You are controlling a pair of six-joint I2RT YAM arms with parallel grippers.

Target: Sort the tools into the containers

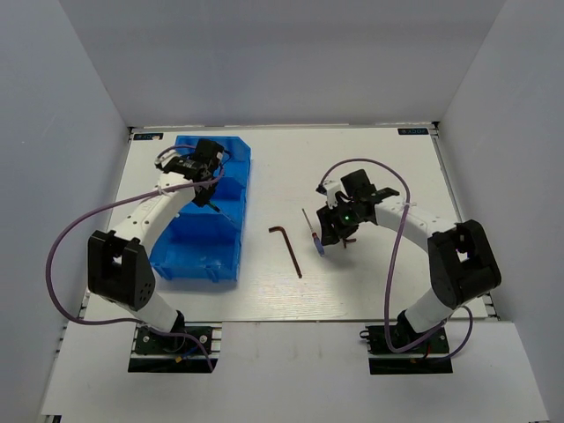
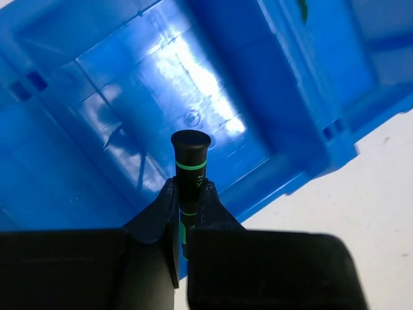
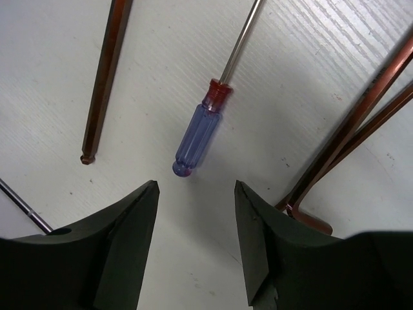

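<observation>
– How does the left arm (image 1: 159,207) stand?
– It rises from its base, leans out to the left, then the forearm angles forward and inward, with the wrist tipped down. The left gripper (image 2: 187,190) has its fingers pinched tight on a dark-handled screwdriver (image 2: 191,150).
– And the right arm (image 1: 412,222)?
– Its elbow juts out to the right and its forearm swings in toward the middle. The right gripper (image 3: 196,194) points down at the table, fingers partly open.
</observation>
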